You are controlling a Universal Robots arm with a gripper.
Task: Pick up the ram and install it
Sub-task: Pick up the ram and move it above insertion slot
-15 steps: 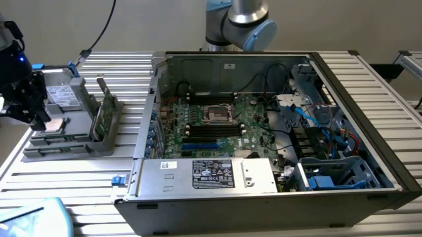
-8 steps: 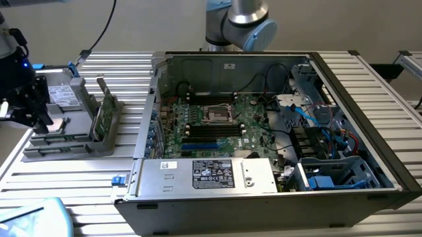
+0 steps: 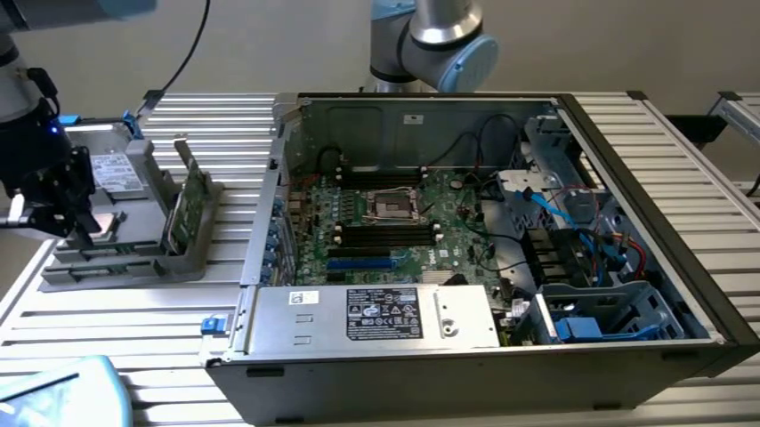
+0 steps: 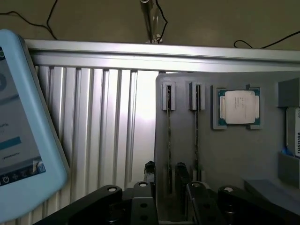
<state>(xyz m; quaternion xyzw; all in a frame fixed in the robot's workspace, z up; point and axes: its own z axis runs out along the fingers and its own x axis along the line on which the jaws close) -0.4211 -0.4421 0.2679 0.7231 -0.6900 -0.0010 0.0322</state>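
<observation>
The ram (image 3: pixel 184 203) is a thin green stick standing on edge in a grey holder tray (image 3: pixel 119 267), at the exterior view's left. In the wrist view the ram (image 4: pixel 168 136) appears edge-on in a slot of the tray (image 4: pixel 225 154), with a second thin stick (image 4: pixel 197 136) in the slot beside it. My gripper (image 3: pixel 53 218) hangs over the tray. Its black fingers (image 4: pixel 149 169) stand apart, so the gripper (image 4: pixel 165 170) is open, in line with the ram's edge and holding nothing. The open computer case (image 3: pixel 665 222) shows its motherboard (image 3: pixel 446 200) with dark memory slots (image 3: pixel 380 236).
A square silver processor (image 4: pixel 239 107) and a grey drive with a white label (image 4: pixel 294 133) share the tray. A light-blue tablet (image 4: pixel 23 131) lies beside it on the slatted metal table (image 4: pixel 98 131). A silver power supply (image 3: pixel 380 316) fills the case's front, and cables crowd its right side.
</observation>
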